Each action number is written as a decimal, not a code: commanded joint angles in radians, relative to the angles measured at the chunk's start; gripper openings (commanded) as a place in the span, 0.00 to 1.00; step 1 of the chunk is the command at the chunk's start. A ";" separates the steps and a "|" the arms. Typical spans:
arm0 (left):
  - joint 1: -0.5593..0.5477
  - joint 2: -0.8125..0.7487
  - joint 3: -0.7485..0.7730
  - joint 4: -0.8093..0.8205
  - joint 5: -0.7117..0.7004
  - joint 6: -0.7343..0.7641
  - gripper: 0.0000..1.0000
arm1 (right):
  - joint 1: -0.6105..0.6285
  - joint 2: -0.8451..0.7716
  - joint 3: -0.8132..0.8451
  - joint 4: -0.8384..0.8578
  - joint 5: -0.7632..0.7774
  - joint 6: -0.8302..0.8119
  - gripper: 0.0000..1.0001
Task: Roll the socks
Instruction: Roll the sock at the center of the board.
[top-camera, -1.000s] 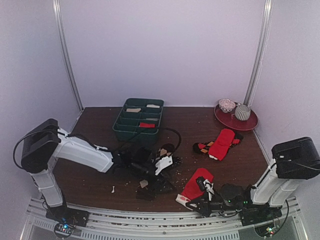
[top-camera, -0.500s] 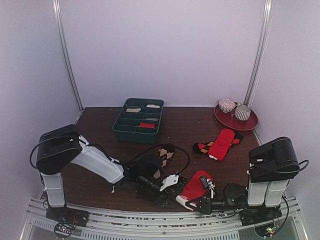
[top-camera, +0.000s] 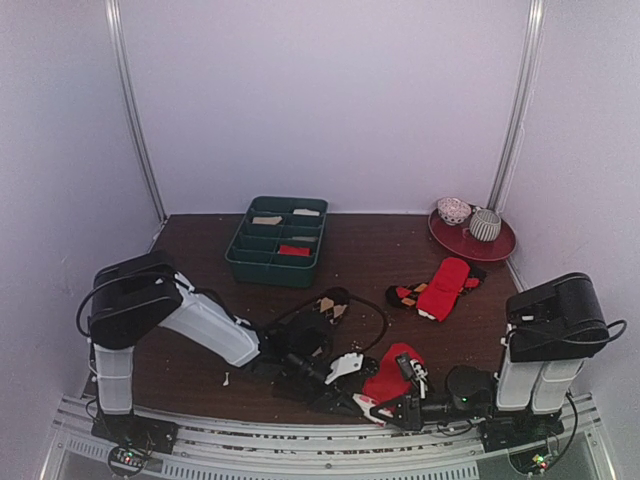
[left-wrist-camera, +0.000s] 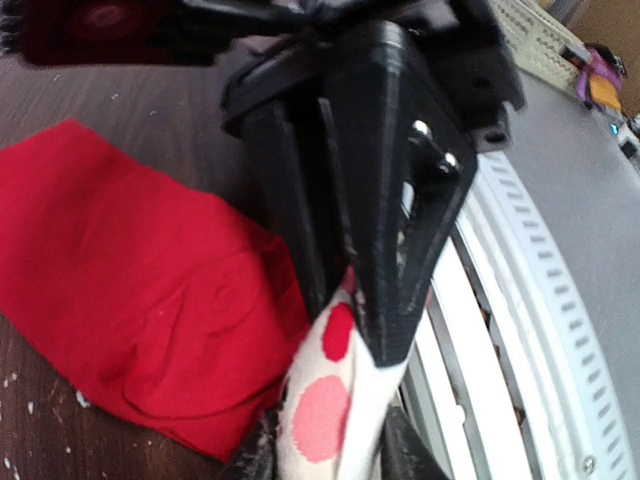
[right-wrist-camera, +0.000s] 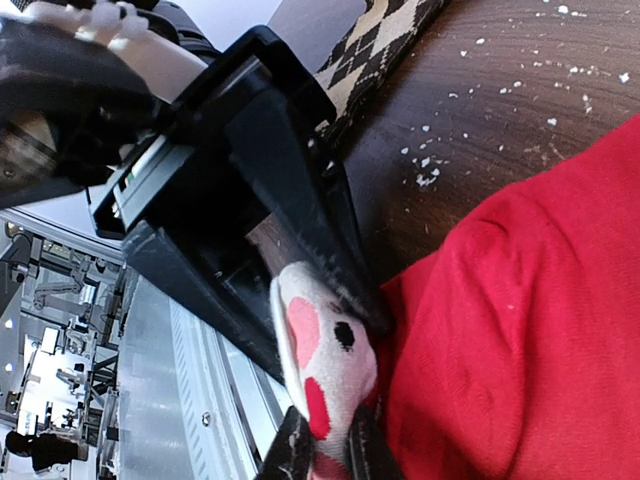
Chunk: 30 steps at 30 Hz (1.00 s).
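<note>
Red sock (top-camera: 393, 368) lies at the near edge of the tabletop (top-camera: 380, 250), front centre. Its long axis runs from the white spotted cuff (left-wrist-camera: 322, 400) at the front, back & to the right. Both claws meet at that cuff: right claw (right-wrist-camera: 325, 445) is clamped on it, left claw (left-wrist-camera: 328, 455) sits astride it, can't tell if it bites. Argyle sock (top-camera: 322, 308) lies just behind. Green tray (top-camera: 272, 272) at back holds tan bits (top-camera: 267, 220) + one red item (top-camera: 293, 250), in separate compartments. Red plate (top-camera: 470, 252) carries two bowls (top-camera: 453, 210).
</note>
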 joint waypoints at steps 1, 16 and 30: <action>-0.007 0.029 0.023 -0.057 0.023 0.033 0.22 | 0.008 0.021 -0.004 -0.302 -0.054 0.015 0.08; -0.002 0.084 0.076 -0.268 -0.147 -0.152 0.00 | 0.008 -0.338 0.213 -1.053 0.119 -0.190 0.33; 0.137 0.095 -0.083 -0.093 -0.254 -0.590 0.00 | -0.011 -0.827 0.320 -1.469 0.332 -0.523 0.62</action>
